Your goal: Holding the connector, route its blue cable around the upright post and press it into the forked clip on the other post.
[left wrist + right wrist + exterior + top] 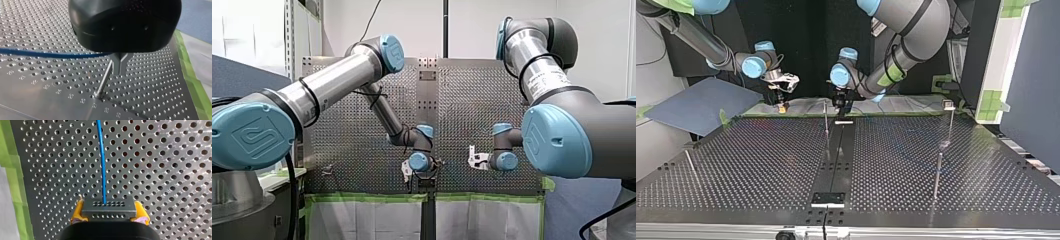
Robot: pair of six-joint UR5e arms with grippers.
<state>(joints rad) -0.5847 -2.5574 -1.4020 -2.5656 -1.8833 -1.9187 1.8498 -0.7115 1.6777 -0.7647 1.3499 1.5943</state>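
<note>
My right gripper (108,214) is shut on a dark grey connector (108,207), gripped between its yellow pads (78,211). The blue cable (102,162) leaves the connector and runs straight ahead over the perforated table (162,170). In the top view this gripper (781,103) hangs at the far edge, left of centre. My left gripper (120,71) has its metal fingers shut, and the blue cable (50,54) runs in to them. A slim upright post (103,80) stands just beside those fingers. In the top view my left gripper (841,107) is near the centre post (826,122).
More thin posts stand at the top view's right: one (951,122) with a small head (948,104), another (937,175) nearer the camera. A short post (691,167) leans at the left. Green tape (15,182) lines the table edge. A blue-grey board (696,102) lies beyond it.
</note>
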